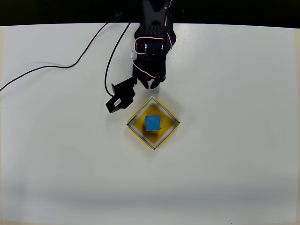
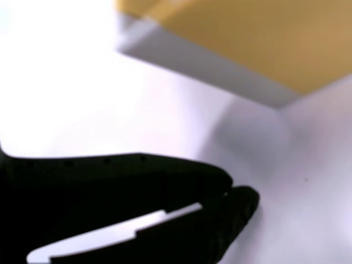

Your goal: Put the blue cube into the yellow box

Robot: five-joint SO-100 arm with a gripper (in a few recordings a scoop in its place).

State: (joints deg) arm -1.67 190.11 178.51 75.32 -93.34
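Already the blue cube (image 1: pixel 152 123) sits inside the yellow box (image 1: pixel 136 130), resting on its floor near the middle with nothing touching it. Seen from overhead, the box lies turned like a diamond on the white desk (image 1: pixel 234 140), its pale inner walls framing the cube. The black arm reaches in from the top edge, and its claw (image 1: pixel 153 85) hangs just beyond the box's upper corner, apart from it and holding nothing. The wrist view shows the two dark fingers (image 2: pixel 165 181) brought nearly together at the tips, over bare desk, with the box's yellow rim and grey wall blurred close ahead. A black cable (image 1: pixel 56 65) trails across the desk to the left.
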